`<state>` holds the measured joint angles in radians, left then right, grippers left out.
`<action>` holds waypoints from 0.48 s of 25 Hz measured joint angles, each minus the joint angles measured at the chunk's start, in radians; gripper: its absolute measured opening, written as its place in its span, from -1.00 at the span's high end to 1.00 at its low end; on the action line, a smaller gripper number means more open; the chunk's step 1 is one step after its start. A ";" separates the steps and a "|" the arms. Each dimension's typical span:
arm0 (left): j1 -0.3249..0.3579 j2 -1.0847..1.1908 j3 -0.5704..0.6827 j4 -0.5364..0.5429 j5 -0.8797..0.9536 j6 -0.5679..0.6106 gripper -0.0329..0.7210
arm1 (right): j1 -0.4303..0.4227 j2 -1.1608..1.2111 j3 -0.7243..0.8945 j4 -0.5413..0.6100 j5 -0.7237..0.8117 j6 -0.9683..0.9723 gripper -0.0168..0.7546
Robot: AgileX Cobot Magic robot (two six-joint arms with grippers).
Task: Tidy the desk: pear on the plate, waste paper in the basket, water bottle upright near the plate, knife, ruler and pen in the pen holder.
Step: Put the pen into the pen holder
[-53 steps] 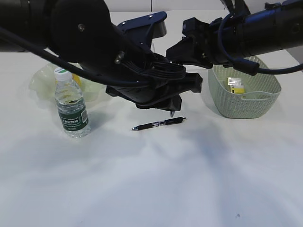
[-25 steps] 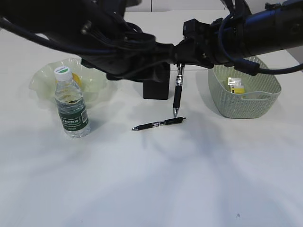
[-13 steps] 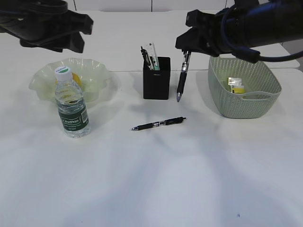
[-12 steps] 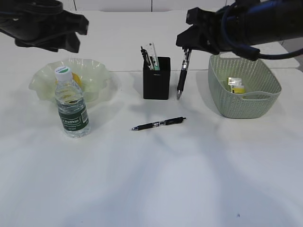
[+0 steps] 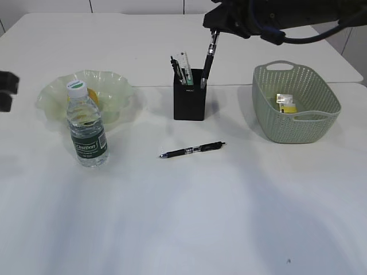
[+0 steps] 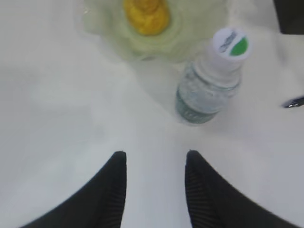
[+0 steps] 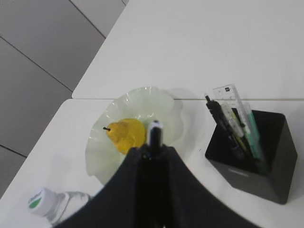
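A lumpy yellow pear (image 7: 125, 134) is seen lying in the wavy pale green plate (image 5: 117, 91). The water bottle (image 5: 86, 127) is stood upright just in front of it. Yellow waste paper (image 5: 285, 103) is sat in the basket (image 5: 298, 127). The clear ruler (image 5: 184, 62) is stuck upright in the black pen holder (image 5: 190, 104).

The pear (image 7: 124, 133) lies on the plate (image 5: 117, 86), behind the water bottle (image 5: 86, 129), left of the pen holder (image 5: 190, 103).

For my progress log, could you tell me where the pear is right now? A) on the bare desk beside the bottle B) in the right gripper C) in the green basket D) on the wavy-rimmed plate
D: the yellow pear sits inside the ruffled pale green plate, behind the upright water bottle.
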<state>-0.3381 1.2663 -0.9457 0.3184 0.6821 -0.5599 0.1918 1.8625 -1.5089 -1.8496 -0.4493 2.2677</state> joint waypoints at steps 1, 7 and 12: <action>0.019 -0.023 0.030 0.001 -0.001 0.000 0.14 | 0.000 0.021 -0.025 0.000 0.005 0.000 0.76; 0.060 -0.179 0.119 0.009 -0.001 -0.002 0.14 | 0.000 0.146 -0.162 0.000 0.078 0.000 0.76; 0.060 -0.232 0.127 0.039 0.002 -0.002 0.14 | 0.000 0.259 -0.287 0.000 0.098 0.000 0.76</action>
<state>-0.2783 1.0342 -0.8190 0.3572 0.6844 -0.5621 0.1918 2.1219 -1.7960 -1.8496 -0.3512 2.2677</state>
